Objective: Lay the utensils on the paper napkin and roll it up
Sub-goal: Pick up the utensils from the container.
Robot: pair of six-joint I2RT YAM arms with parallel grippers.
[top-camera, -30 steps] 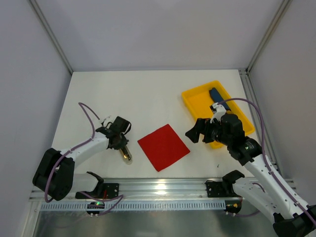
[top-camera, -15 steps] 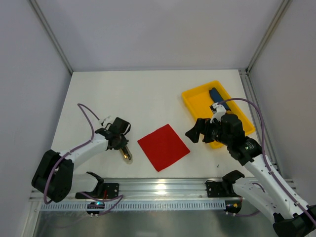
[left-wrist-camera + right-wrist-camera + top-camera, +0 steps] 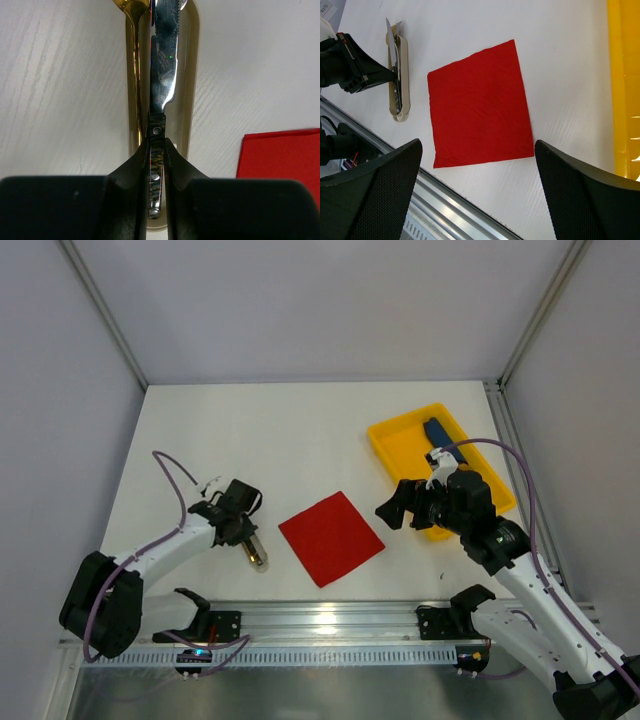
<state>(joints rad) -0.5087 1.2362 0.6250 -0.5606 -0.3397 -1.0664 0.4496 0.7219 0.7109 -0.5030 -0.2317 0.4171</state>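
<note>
The red paper napkin (image 3: pixel 331 537) lies flat on the table between the arms. To its left a pale beige sleeve (image 3: pixel 256 553) holds the utensils. In the left wrist view a gold spoon (image 3: pixel 131 75) lies in the sleeve (image 3: pixel 187 100), and beside it a knife with a shiny serrated blade (image 3: pixel 162 75) has its flat side facing up. My left gripper (image 3: pixel 156 145) is shut on the knife's dark riveted handle. My right gripper (image 3: pixel 395 502) hovers wide open to the right of the napkin (image 3: pixel 480 102), with nothing between its fingers (image 3: pixel 380 195).
A yellow tray (image 3: pixel 385 455) sits at the back right with a dark-blue oblong item (image 3: pixel 437 430) in it, partly under my right arm. The metal rail (image 3: pixel 455 220) runs along the table's near edge, just below the napkin.
My left arm and its cable shifted slightly to the left while the gripper stayed at the sleeve. The right arm has not moved.
</note>
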